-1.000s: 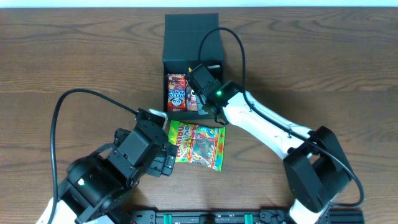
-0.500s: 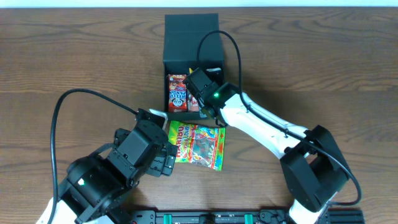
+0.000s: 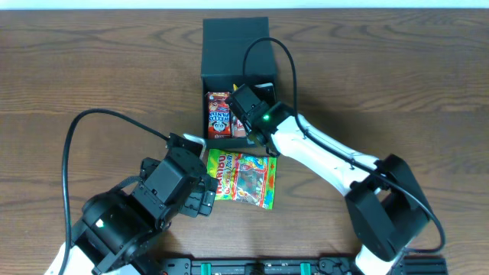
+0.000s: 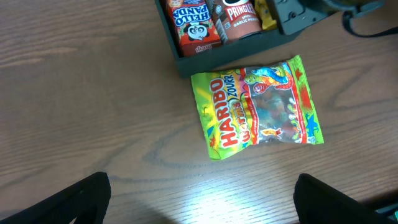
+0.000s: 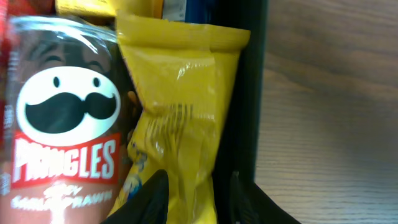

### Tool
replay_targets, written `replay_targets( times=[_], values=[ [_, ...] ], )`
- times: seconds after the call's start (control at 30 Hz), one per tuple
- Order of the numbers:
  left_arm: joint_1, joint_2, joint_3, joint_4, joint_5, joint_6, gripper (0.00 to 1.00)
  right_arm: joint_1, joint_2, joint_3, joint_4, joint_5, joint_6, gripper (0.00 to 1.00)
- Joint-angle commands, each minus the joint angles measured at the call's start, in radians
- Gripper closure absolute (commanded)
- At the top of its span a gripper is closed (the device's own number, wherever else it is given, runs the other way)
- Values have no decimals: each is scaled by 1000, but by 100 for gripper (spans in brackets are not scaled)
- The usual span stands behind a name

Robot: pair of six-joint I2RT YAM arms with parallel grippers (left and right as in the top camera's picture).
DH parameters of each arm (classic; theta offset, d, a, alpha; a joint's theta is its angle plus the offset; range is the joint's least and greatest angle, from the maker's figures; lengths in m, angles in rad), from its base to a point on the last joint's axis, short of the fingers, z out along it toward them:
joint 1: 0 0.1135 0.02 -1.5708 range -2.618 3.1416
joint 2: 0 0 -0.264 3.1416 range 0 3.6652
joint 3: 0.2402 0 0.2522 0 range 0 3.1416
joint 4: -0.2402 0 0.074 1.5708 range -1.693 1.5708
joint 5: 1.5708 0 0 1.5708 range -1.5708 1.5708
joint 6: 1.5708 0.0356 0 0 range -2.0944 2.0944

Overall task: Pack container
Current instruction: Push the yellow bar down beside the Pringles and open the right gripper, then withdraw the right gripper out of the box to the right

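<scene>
Matte black and spread wide, the left end effector [image 4: 202, 193] hangs empty over the near part of the wood-grain surface [image 3: 92, 61]. Its two fingers [image 4: 81, 199] frame the bottom corners of the left wrist view, a stance that probably suits a descent onto the Haribo bag [image 4: 258, 111] just beyond. That bag is a thin, glossy film pouch in green, yellow and red, with a clear window showing the sweets. It lies flat and slightly askew on the surface, close to the container's near wall but not in it, and its slack, crinkled skin would probably buckle under a pinch. Farther on stands the container [image 3: 235, 46], a square box of dull green-black cardboard in the middle of the far half of the surface, its flap lid folded back on the far side so that the mouth is open from above. Inside, along the near wall, a red Hello Panda carton [image 4: 194, 22] sits at the left beside a rigid cylindrical Pringles can [image 5: 65, 112], both lying label-up, presumably to fill the floor in a row. The right end effector [image 5: 193, 190] reaches down into the right-hand side of the box, where a yellow foil packet [image 5: 180, 106] is wedged between the can and the cardboard wall. One of its fingers is over the packet's lower end and the other over the box's right wall, but whether they clamp the packet cannot be told.
</scene>
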Motion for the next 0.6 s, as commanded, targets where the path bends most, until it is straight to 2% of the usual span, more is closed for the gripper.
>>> replay_targets(
  times=[0.0,0.2,0.23,0.3,0.37,0.5,0.57],
  values=[
    [2,2,-1,-1,-18,10,5,3,-120,-6,2,21,-53,67],
    [2,2,-1,-1,-18,10,5,3,-272,-6,-61,55,-160,68],
    [2,2,-1,-1,-18,10,5,3,-301,-6,-87,92,-160,66],
    [2,2,-1,-1,-18,10,5,2,-347,-9,-118,148,-160,56],
    [2,2,-1,-1,-18,10,5,-3,-401,-21,-134,182,-169,40],
    [2,2,-1,-1,-18,10,5,-54,-537,-111,-97,166,-232,1],
    [2,2,-1,-1,-18,10,5,-106,-617,-182,-77,139,-245,1]
  ],
)
